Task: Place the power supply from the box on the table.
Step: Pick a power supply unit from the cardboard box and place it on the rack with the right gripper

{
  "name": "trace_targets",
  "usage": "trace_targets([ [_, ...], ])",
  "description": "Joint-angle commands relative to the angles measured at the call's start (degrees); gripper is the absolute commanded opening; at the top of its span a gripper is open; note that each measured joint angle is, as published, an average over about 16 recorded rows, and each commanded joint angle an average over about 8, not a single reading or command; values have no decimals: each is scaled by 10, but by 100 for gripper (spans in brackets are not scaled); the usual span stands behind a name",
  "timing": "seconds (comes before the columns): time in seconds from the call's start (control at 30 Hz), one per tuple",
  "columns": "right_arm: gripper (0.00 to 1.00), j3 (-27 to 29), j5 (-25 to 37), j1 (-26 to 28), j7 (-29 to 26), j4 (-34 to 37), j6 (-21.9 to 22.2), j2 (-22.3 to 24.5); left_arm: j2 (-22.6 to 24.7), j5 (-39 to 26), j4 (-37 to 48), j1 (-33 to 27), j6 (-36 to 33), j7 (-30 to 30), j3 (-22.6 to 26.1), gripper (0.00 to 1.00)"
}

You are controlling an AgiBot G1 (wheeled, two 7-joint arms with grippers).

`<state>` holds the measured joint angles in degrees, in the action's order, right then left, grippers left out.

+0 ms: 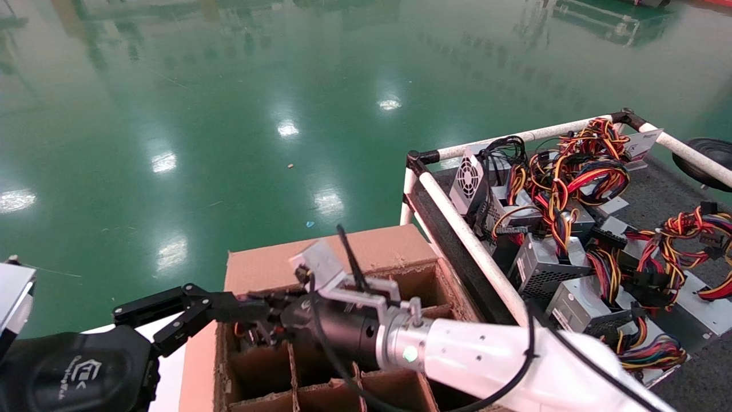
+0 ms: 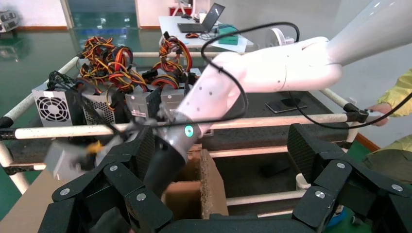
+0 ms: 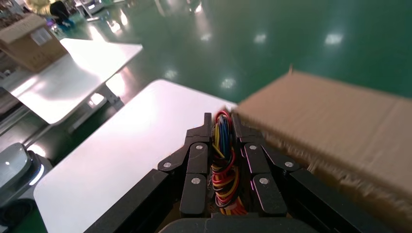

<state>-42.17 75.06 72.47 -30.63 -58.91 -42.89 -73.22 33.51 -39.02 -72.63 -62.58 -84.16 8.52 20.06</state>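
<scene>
Over the box [image 1: 343, 257], the right gripper [image 1: 260, 320] reaches across the top row of square holes. It is closed on a bunch of red, yellow and blue wires [image 3: 223, 165], squeezed between its black fingers [image 3: 197, 160]. In the head view those wires [image 1: 251, 333] sit at the hole by the box's left edge. The grey body of that power supply cannot be seen.

Left of the box is the left gripper [image 1: 171, 317]. Its fingers [image 2: 121, 184] are spread wide open and hold nothing. The right arm [image 2: 272, 68] shows between them in the left wrist view.

Right of the box stands the desk [image 1: 663, 194], dark grey with white rails [image 1: 474, 246]. Many other power supplies [image 1: 537, 263] lie on it, heaped along the edge nearest the box, with their wires tangled on top.
</scene>
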Motion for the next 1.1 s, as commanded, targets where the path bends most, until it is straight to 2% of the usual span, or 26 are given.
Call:
trace_targets([
  [0.03, 0, 5, -7, 2, -5, -10, -3, 7, 0, 0, 0, 0, 0, 0, 0, 100],
  [0.37, 0, 33, -40, 35, -71, -79, -9, 46, 0, 0, 0, 0, 0, 0, 0, 100],
  [0.73, 0, 79, -85, 101, -182, -163, -5, 108, 0, 0, 0, 0, 0, 0, 0, 100],
  [0.9, 0, 107, -110, 141, -225, -176, -7, 143, 0, 0, 0, 0, 0, 0, 0, 100],
  [1.1, 0, 148, -140, 178, -247, -172, -18, 198, 0, 0, 0, 0, 0, 0, 0, 100],
])
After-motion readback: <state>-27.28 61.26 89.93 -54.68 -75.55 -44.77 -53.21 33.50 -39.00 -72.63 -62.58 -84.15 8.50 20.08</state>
